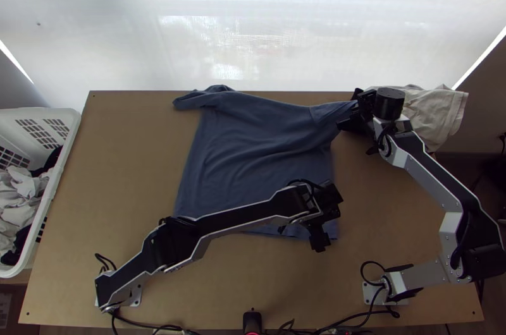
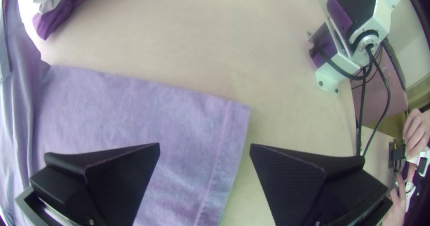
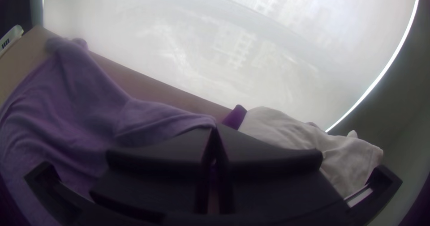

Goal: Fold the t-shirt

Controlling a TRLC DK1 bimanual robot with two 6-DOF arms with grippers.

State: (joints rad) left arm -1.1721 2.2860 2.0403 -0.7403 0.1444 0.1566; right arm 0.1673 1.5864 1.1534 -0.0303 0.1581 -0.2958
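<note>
One blue t-shirt [image 1: 253, 145], laid out on the table [image 1: 114, 196], body spread with soft creases, far left sleeve [image 1: 190, 101] bunched. Folds completed: none that I can see. Outstanding, by my reckoning: straightening the sleeves, then all the folding; stage, the very beginning. One right hand [image 3: 216, 130], mine, at the t-shirt's far right: fingers pressed together, the end of the far right sleeve [image 3: 170, 121] pinched at their tips and stretched out from the body. One left hand [image 2: 204, 147], likewise mine, over the t-shirt's near right corner [image 2: 237, 114]: fingers wide apart, nothing gripped, the hem's edge lying between and below them; whether they touch cloth, I cannot tell. Neighbouring stock: one heap of pale cloth [image 1: 436, 110], just beyond the t-shirt's stretched sleeve; one white basket [image 1: 66, 139] of laundry, well apart on the t-shirt's left.
</note>
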